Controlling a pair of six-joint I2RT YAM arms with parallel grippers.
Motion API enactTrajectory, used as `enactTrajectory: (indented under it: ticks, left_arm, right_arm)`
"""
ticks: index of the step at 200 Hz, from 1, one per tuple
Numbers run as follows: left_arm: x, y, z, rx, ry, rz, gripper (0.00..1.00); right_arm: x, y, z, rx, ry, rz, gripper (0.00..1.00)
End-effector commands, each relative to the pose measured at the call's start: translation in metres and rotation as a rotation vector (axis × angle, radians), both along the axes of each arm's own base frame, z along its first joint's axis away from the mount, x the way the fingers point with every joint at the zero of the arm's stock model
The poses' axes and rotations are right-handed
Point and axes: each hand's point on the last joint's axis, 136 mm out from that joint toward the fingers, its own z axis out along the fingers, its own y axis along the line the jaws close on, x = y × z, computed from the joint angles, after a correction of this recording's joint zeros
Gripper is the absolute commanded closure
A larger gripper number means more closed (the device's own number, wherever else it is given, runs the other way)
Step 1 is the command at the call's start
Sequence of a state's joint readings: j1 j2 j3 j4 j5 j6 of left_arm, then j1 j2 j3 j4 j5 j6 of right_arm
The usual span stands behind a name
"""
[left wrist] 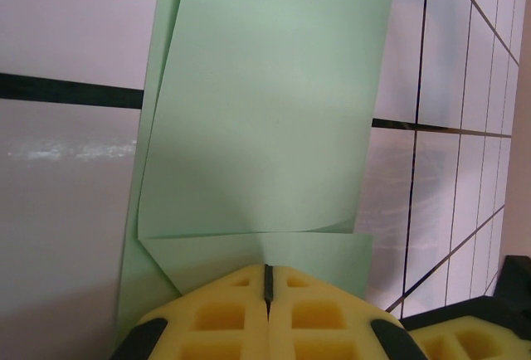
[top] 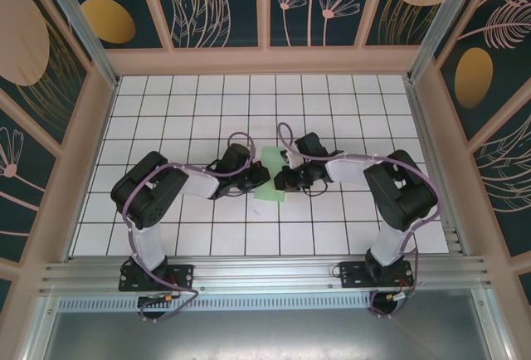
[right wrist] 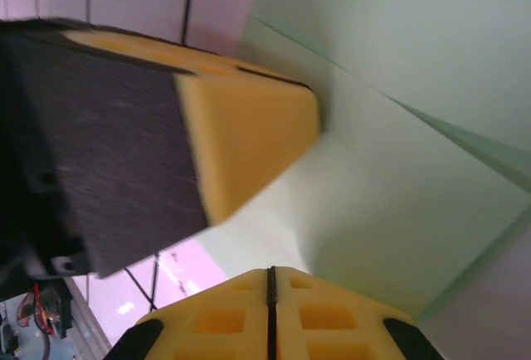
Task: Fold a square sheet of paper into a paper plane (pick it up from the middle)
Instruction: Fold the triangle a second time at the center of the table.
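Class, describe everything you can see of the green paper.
The square sheet of paper is thin, pale mint green, unmarked and partly folded: creases run across it and one flap curls upward. It lies mid-table on the white gridded table, between the left gripper and right gripper, whose yellow tips both touch it.

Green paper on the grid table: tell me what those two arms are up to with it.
Both arms are folding the pale green sheet of paper. The left end effector is pinched shut on one edge, where a flap curls over. The right end effector is opening at it from the opposite side. Partly folded, no plane yet.
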State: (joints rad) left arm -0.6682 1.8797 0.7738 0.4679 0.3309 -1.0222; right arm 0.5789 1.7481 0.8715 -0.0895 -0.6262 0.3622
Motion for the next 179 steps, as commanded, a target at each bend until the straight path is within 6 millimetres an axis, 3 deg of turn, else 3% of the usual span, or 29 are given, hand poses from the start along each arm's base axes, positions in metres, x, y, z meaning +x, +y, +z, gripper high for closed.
enactTrajectory:
  ticks: [1, 75, 129, 179]
  left_arm:
    - [-0.012, 0.02, -0.035, 0.117, 0.05, 0.014, 0.94]
    - [-0.011, 0.019, -0.033, 0.118, 0.045, 0.013, 0.94]
    - [-0.01, 0.021, -0.034, 0.13, 0.044, 0.02, 0.93]
    - [-0.01, 0.027, -0.038, 0.161, 0.048, 0.036, 0.94]
  right_arm:
    - [0.001, 0.009, 0.018, 0.023, -0.016, 0.023, 0.89]
    - [-0.001, 0.016, -0.009, -0.01, 0.047, 0.032, 0.89]
    - [-0.011, -0.006, -0.04, -0.146, 0.079, 0.011, 0.89]
    - [-0.033, -0.013, -0.036, -0.116, 0.105, 0.042, 0.89]
